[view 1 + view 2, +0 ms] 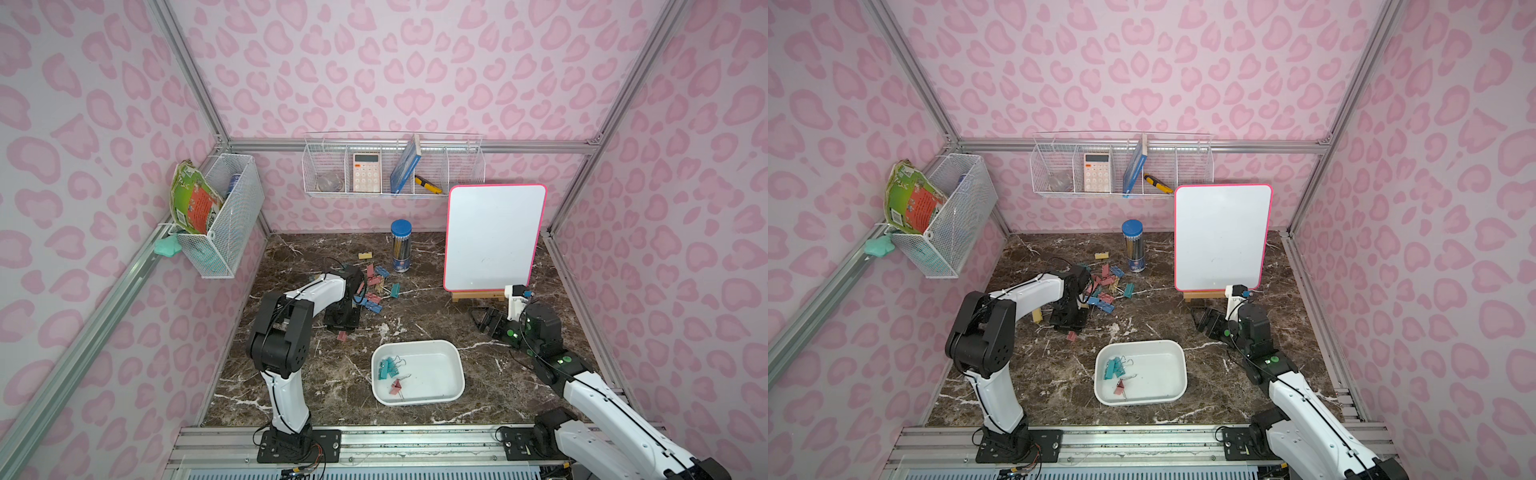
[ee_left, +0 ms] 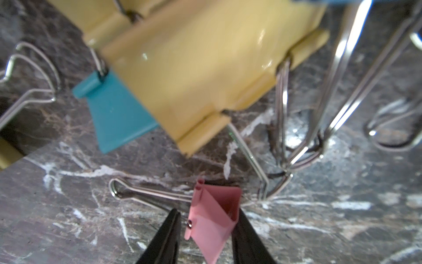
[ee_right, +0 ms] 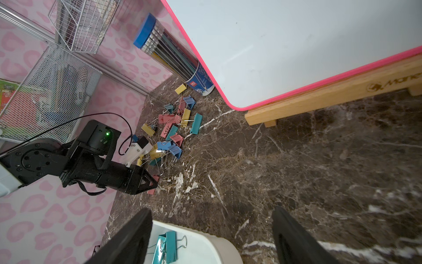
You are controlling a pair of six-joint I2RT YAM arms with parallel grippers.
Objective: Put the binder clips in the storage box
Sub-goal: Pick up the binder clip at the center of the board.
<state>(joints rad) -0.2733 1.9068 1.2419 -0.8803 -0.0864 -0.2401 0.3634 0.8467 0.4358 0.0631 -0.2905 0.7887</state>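
The pink binder clip (image 2: pixel 212 225) lies on the marble tabletop (image 2: pixel 91 217) between the left gripper's (image 2: pixel 206 211) half-open jaws, one finger touching it; the right gripper (image 3: pixel 211 211) gapes empty.

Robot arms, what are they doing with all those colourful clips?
They're tidying binder clips into the white storage box. The left gripper is down on the table, jaws either side of a pink clip, which is not yet lifted. The right gripper hangs open near the whiteboard, holding nothing. A few teal clips and a pink one are already in the box; most are on the table.
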